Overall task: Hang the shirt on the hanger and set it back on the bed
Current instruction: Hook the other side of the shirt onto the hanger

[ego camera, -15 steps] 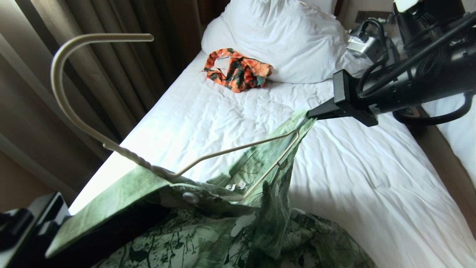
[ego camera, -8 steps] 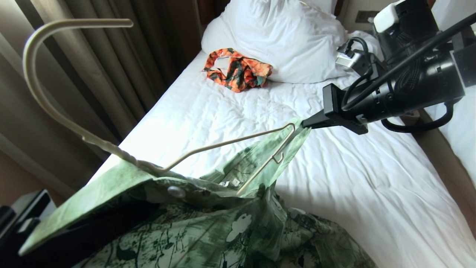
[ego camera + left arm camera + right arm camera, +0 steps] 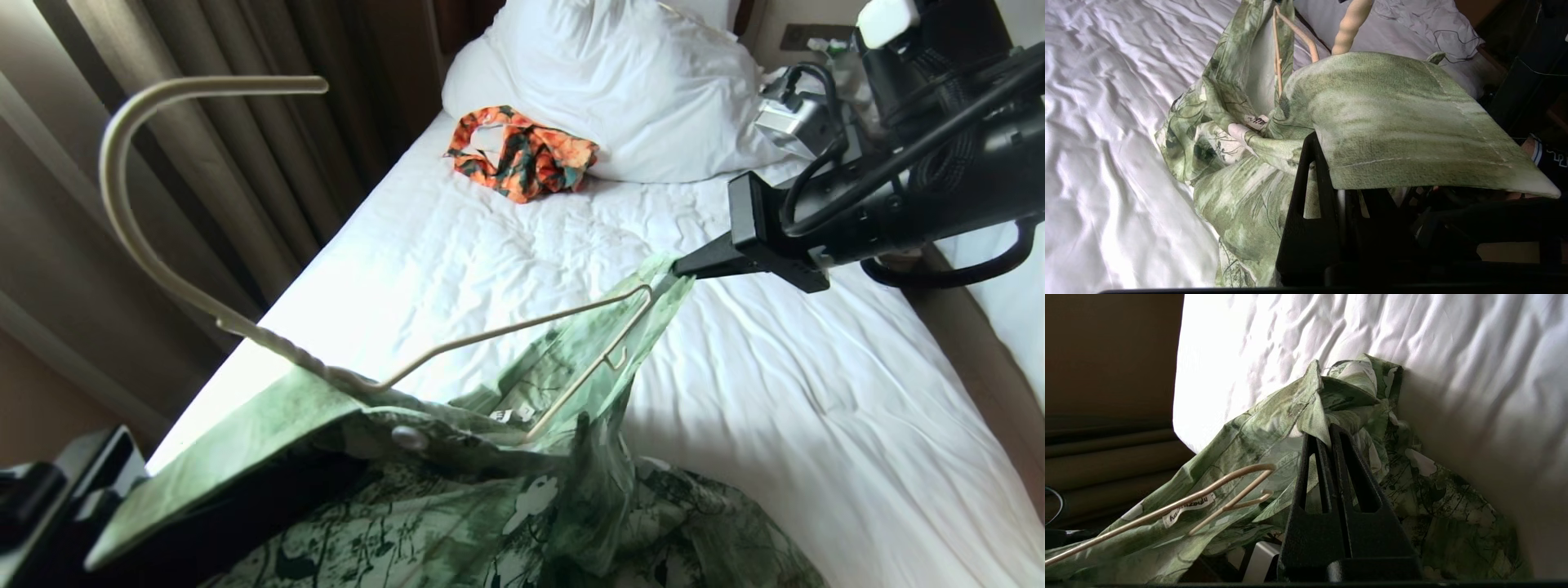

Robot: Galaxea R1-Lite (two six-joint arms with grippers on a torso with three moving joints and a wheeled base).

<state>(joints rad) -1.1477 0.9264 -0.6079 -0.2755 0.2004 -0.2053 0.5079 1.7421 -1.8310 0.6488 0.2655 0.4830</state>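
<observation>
The cream wire hanger (image 3: 245, 83) is held up over the bed (image 3: 816, 392), its hook toward the curtains. The light-green leaf-print shirt (image 3: 522, 506) drapes from it, with the rest bunched on the sheet. My right gripper (image 3: 682, 265) is shut on the shirt's edge right at the hanger's far shoulder end; its wrist view shows the fingertips (image 3: 1327, 430) pinching a fabric fold beside the wire bend (image 3: 1257, 468). My left gripper (image 3: 326, 474) sits under the collar flap near the twisted hanger neck (image 3: 1349, 28). It (image 3: 1316, 141) is shut on shirt cloth, with one finger hidden.
An orange-and-dark-green garment (image 3: 522, 155) lies against the big white pillow (image 3: 620, 90) at the head of the bed. Brown curtains (image 3: 49, 245) hang along the left side. A second white bed (image 3: 1004, 302) lies across a narrow gap on the right.
Half a second ago the hanger, shirt and both grippers had swung left. They have swung back right, to about where they were a second ago.
</observation>
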